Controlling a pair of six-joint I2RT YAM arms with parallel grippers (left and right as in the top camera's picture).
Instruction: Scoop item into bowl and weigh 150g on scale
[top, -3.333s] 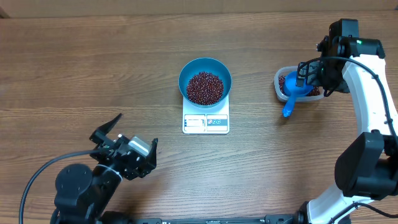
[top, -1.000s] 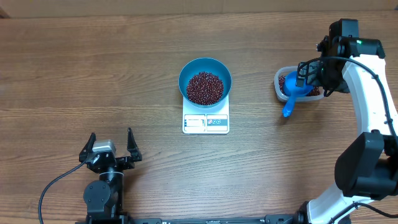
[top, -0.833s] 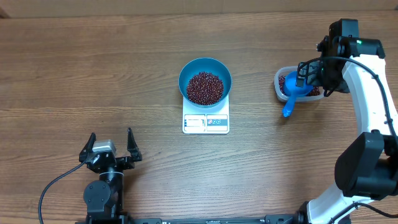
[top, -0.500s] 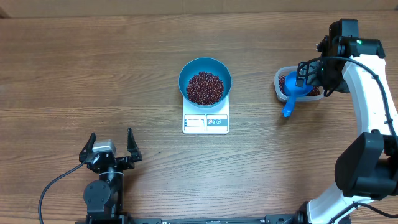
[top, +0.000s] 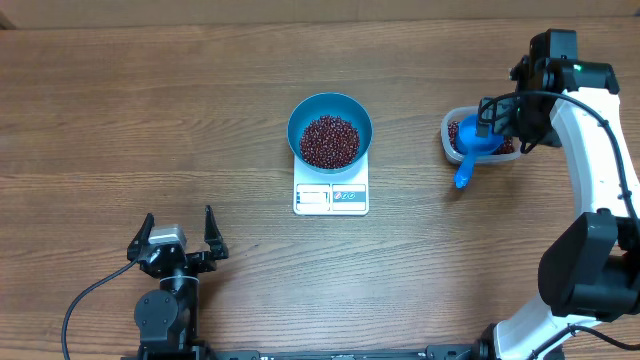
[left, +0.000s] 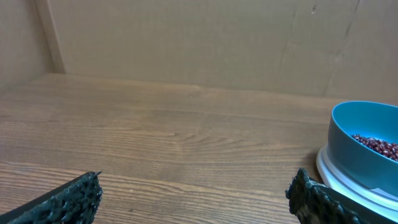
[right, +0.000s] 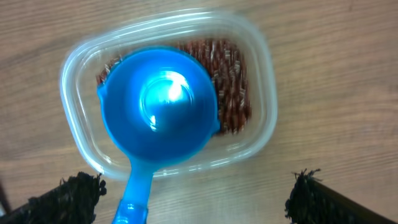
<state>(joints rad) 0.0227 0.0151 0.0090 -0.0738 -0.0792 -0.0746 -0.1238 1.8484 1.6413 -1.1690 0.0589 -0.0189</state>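
Beans (top: 330, 140) sit in the bowl (top: 296, 125) on the scale (top: 331, 198); scoop (top: 470, 150) rests in the tub (top: 447, 128).
Your left pincer (top: 179, 215) has pulled back, wide and empty; right pincer (right: 193, 190) also wide above the tub; weighing seems finished.

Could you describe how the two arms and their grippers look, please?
The right arm has white links, black joints, a thin black cable and a small green light. The left arm looks black, with a black cable. The left gripper and right gripper have black, rough-textured fingers.
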